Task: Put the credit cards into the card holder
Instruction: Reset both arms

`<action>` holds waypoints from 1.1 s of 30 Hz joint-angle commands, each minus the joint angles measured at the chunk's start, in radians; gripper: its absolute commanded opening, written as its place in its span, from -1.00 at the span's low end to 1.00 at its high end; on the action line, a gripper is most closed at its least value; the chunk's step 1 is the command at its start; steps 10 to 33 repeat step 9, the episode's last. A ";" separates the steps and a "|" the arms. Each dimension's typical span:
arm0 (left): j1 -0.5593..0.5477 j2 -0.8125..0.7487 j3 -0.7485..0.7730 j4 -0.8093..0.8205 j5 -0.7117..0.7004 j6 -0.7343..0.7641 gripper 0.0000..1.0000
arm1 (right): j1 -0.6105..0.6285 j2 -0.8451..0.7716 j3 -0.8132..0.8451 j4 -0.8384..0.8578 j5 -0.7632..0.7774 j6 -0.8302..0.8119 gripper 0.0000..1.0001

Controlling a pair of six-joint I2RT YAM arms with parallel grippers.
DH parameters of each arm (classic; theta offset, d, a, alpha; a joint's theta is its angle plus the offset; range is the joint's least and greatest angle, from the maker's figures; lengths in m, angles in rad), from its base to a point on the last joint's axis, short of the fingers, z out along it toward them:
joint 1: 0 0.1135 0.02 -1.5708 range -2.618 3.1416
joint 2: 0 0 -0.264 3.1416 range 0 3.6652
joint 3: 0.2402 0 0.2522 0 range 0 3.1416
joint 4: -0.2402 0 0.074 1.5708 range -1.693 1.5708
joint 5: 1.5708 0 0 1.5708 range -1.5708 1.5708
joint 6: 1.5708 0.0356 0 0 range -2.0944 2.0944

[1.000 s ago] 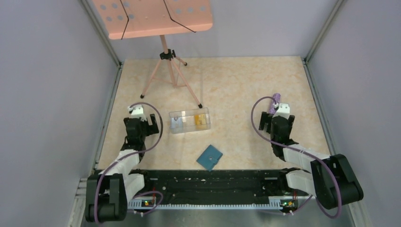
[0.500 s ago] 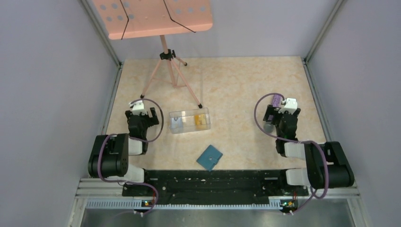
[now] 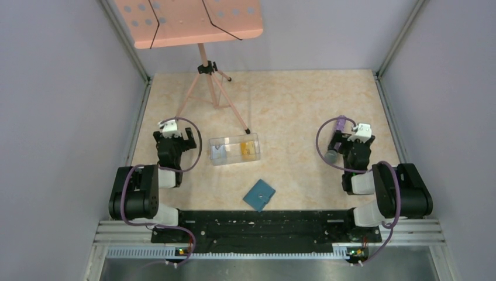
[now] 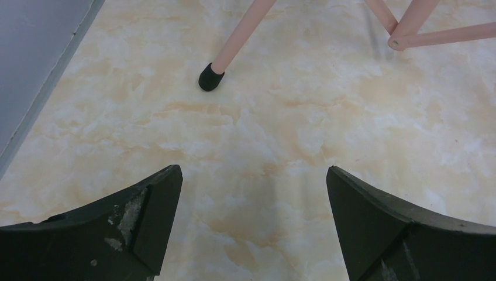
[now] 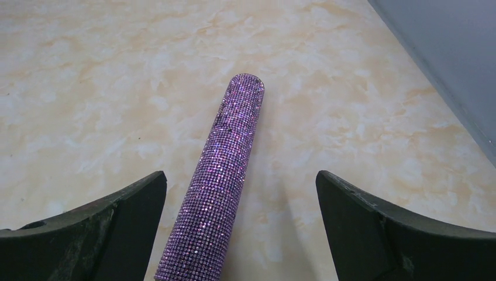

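Note:
Two credit cards lie inside a clear plastic box [image 3: 235,149] at the table's middle: a pale grey-blue one [image 3: 218,153] and a yellow-gold one [image 3: 250,148]. The card holder [image 3: 259,195], a flat teal wallet, lies shut nearer the arm bases. My left gripper [image 3: 177,142] [image 4: 254,167] hovers left of the box, open, with only bare table between its fingers. Far to the right, my right gripper [image 3: 351,145] [image 5: 241,173] is also open. Neither wrist view shows the cards or the holder.
A glittery purple cylinder [image 5: 225,170] [image 3: 338,125] lies on the table between the right jaws, untouched. A pink tripod [image 3: 206,79] carries a perforated board [image 3: 187,20] at the back left, with one black foot [image 4: 209,78] ahead of the left gripper. Grey walls enclose the table.
Both arms have risen slightly. Both grippers have shifted slightly away from the bases. Cards, box and wallet have not moved.

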State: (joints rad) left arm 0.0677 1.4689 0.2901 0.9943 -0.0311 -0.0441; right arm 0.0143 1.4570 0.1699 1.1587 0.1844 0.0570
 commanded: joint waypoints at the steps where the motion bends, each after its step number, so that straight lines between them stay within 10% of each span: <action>1: 0.004 -0.003 0.018 0.050 0.008 0.013 0.98 | -0.010 -0.010 -0.003 0.075 -0.013 0.014 0.98; 33: 0.004 -0.002 0.022 0.044 -0.003 0.005 0.98 | -0.010 -0.007 -0.003 0.082 -0.014 0.015 0.97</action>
